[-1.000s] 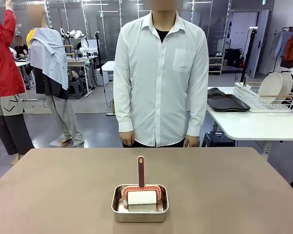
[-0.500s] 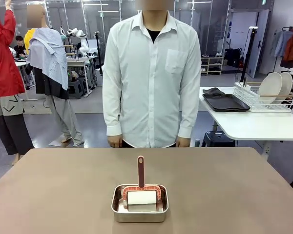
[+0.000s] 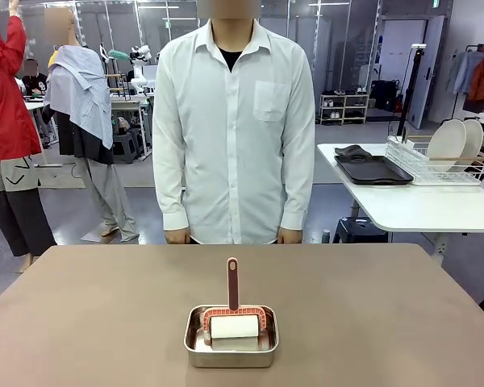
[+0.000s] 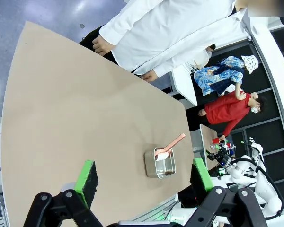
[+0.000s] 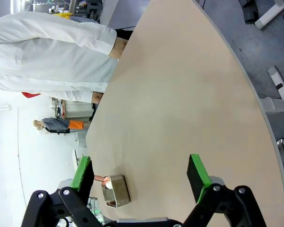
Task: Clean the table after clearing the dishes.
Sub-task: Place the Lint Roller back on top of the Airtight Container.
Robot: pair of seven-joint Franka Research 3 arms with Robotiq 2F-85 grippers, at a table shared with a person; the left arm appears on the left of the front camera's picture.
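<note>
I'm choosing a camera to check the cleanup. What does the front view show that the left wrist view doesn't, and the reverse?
Front view: a white side table carrying dark trays and a wire rack of plates.

Left wrist view: the open left gripper with green pads, high above the tabletop.

Both: the brown table, the steel pan holding a pink-handled roller, and the white-shirted person at the far edge.

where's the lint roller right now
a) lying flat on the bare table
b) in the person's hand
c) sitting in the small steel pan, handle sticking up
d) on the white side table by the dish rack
c, the lint roller sits inside the steel pan near the middle of the table, its red handle pointing up, and the person's hands hang empty at the far edge.
</note>
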